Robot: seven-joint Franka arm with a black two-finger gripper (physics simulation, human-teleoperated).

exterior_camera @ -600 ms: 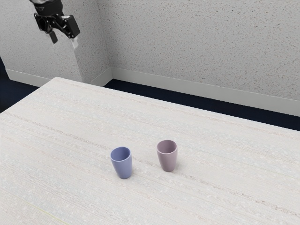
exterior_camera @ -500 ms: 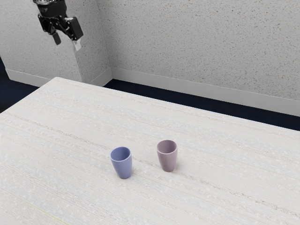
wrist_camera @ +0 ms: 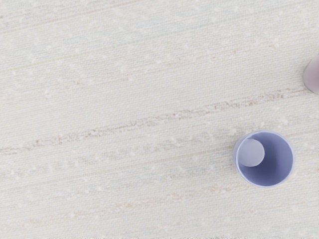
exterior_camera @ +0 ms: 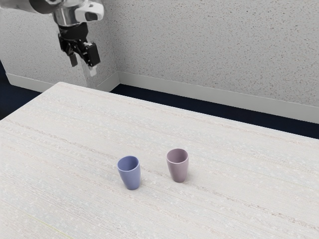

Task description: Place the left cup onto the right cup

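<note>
- The tool (exterior_camera: 83, 68) hangs high in the air above the far corner of the desk (exterior_camera: 224, 134), at the end of the arm (exterior_camera: 75, 11), which enters from the exterior view's upper left.
- Its 2 fingers (exterior_camera: 74, 60) stand apart, pointing down at a slant, with nothing between them and nothing touching them.
- The blue cup (exterior_camera: 129, 173) stands upright on the desk, mouth up, well below the tool and well away from it toward the exterior view's right. It is the nearer of the 2 cups to the tool.
- The mauve cup (exterior_camera: 177, 165) stands upright too, mouth up, on the far side of the blue cup from the tool. The 2 cups are near each other but apart, with bare desk between them.
- From the hand's camera the blue cup (wrist_camera: 264, 158) is seen from above, off to one side of the tool rather than under it. Its round rim is open and its pale base shows inside.
- An edge of the mauve cup (wrist_camera: 313, 73) shows past the blue one, with pale streaked desk (wrist_camera: 124, 99) around both.
- Behind the tool are a speckled wall (exterior_camera: 209, 40), a pale baseboard (exterior_camera: 219, 95) and a dark floor (exterior_camera: 199, 105).
</note>
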